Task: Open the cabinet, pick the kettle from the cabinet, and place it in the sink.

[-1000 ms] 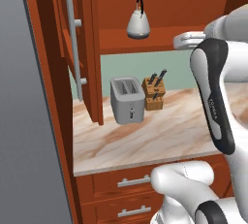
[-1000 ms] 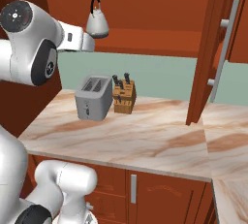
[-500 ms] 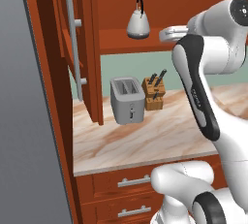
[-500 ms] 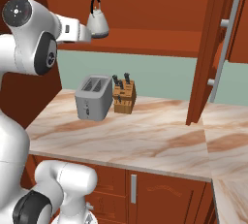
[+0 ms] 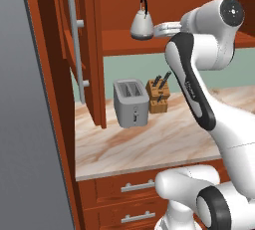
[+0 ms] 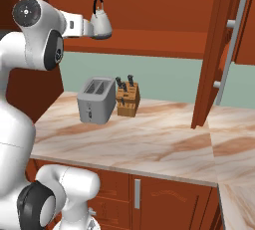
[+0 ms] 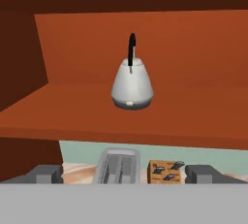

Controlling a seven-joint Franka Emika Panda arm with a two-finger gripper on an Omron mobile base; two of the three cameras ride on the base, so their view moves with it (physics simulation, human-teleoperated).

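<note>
- The gripper [image 7: 124, 173] has its jaws spread wide apart, and nothing is held between them.
- In the hand view, the two dark finger tips [image 7: 44, 173] rise at the bottom, one far to each side, with free space between them.
- The kettle [image 7: 131, 86] stands upright straight ahead of the jaws, a little above their line and apart from them. No finger touches it.
- Its thin black handle points up, and its round base rests on the cabinet shelf [image 7: 193, 116].
- In the left base view, the kettle [image 5: 142, 24] is just beyond the end of the hand, on the same shelf, and the arm [image 5: 199, 74] reaches up to it from below.
- In the right base view, the hand is just beside the kettle [image 6: 100, 24]. Whether they touch there I cannot tell, because the hand hides the fingers.
- The cabinet [image 5: 129, 5] is open. One door [image 5: 84, 50] with a long grey bar handle stands swung out on one side of the jaws, and the other door [image 6: 221, 50] is swung out on the other side.
- Below the jaws, under the shelf, the toaster [image 7: 117, 167] and the knife block [image 7: 166, 172] stand side by side on the marbled countertop [image 6: 149, 139].
- The toaster [image 6: 95, 99] is nearer to the hand's side, and the knife block [image 6: 127, 99] stands just beside it, close to the pale green wall [image 6: 164, 77].
- Under the countertop are drawers [image 5: 132, 189] with short horizontal handles.
</note>
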